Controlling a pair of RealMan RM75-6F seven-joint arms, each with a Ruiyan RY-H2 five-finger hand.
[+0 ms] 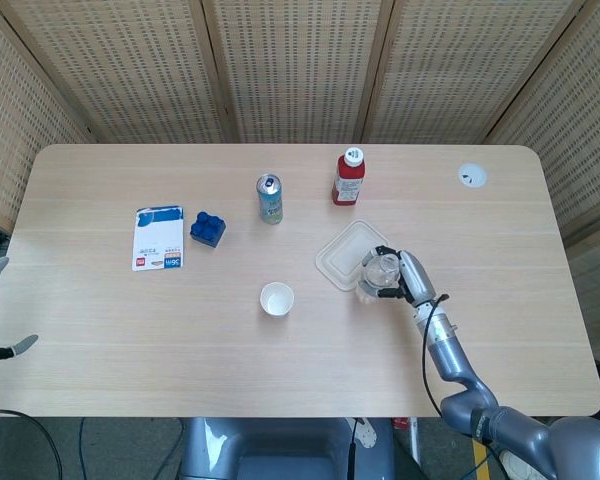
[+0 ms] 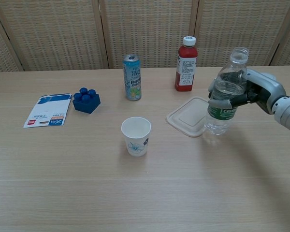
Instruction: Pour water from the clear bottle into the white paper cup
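The clear bottle (image 2: 224,94) with a green label is held upright and uncapped just above the table, at the right edge of the plastic lid; from above the clear bottle (image 1: 380,272) shows as a round mouth. My right hand (image 2: 251,93) grips it around the middle from the right, also seen as the right hand (image 1: 408,278) in the head view. The white paper cup (image 2: 136,136) stands upright and apart, well to the left of the bottle; the white paper cup (image 1: 276,299) looks empty from above. My left hand is out of sight in the chest view but shows at the far left edge of the head view.
A clear plastic lid (image 2: 188,117) lies beside the bottle. Behind stand a red bottle (image 2: 185,65) and a drinks can (image 2: 132,77). A blue brick (image 2: 86,100) and a card packet (image 2: 50,116) lie at the left. A white disc (image 1: 471,176) sits far right.
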